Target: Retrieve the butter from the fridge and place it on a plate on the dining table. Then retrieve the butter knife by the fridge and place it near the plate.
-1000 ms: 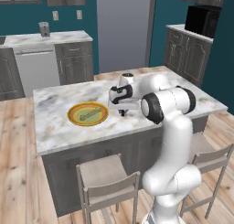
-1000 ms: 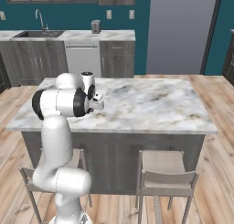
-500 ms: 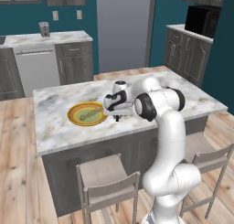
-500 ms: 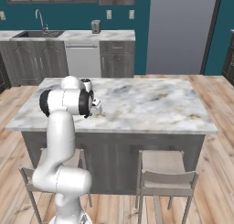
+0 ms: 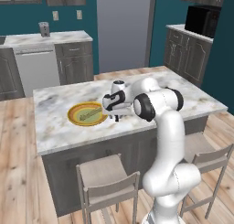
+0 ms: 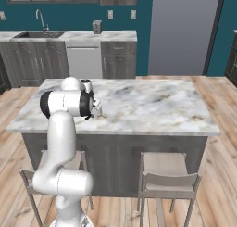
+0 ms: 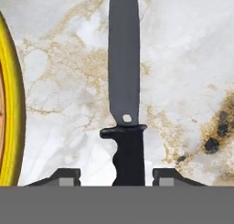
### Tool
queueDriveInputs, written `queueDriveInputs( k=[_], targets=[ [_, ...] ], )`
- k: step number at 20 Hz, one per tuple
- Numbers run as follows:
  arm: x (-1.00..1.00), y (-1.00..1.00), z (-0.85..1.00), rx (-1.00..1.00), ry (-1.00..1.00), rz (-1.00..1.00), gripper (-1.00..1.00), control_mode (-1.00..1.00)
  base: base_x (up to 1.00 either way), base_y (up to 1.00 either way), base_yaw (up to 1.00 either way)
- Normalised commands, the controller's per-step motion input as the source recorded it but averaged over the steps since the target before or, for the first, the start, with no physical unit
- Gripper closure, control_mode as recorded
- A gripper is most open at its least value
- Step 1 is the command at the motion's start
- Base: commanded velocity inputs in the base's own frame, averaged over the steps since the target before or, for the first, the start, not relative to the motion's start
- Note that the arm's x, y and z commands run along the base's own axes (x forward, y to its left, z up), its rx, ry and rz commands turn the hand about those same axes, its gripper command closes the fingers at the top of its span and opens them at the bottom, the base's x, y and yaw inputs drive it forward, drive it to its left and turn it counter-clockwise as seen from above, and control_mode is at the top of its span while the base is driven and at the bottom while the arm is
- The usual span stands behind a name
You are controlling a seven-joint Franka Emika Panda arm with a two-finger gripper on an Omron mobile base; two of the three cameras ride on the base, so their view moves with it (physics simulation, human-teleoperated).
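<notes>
The dark butter knife (image 7: 123, 81) lies flat on the marble dining table (image 5: 183, 97), its blade pointing away from the hand. My gripper (image 7: 118, 177) straddles the knife's handle, open, with a gap on each side of it. The plate's yellow rim (image 7: 10, 104) shows just left of the knife. In the left base view the gripper (image 5: 116, 119) hovers low at the right edge of the yellow-orange plate (image 5: 75, 120), where the pale butter (image 5: 90, 113) rests on the olive centre. The grey fridge (image 5: 123, 26) stands closed behind the table.
Two stools (image 5: 107, 177) (image 5: 205, 150) stand along the table's near side. A black microwave (image 5: 203, 19) sits on the right counter. The sink (image 6: 39, 34) and a white dishwasher (image 6: 84, 61) line the back wall. Bare marble (image 6: 152, 105) stretches right of the arm.
The hand moved left toward the plate and down to the tabletop. Its open jaws are now around the butter knife, which still lies on the marble.
</notes>
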Motion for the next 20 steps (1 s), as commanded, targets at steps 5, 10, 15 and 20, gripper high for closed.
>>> queueDriveInputs(
  k=[5, 10, 15, 20],
  targets=[
    [0.0, 0.0, 0.0, 0.0, -0.01, 0.0, -1.0, -1.0, 0.0, 0.0, 0.0],
    [-0.1, -0.02, 0.24, 0.0, -0.01, 0.0, -1.0, -1.0, 0.0, 0.0, 0.0],
    [-0.35, -0.02, 0.9, 0.0, 0.0, 0.0, -1.0, -1.0, 0.0, 0.0, 0.0],
    [-0.82, 0.0, 0.95, -0.01, -0.03, 0.04, -1.0, -1.0, 0.0, 0.0, 0.0]
  ],
)
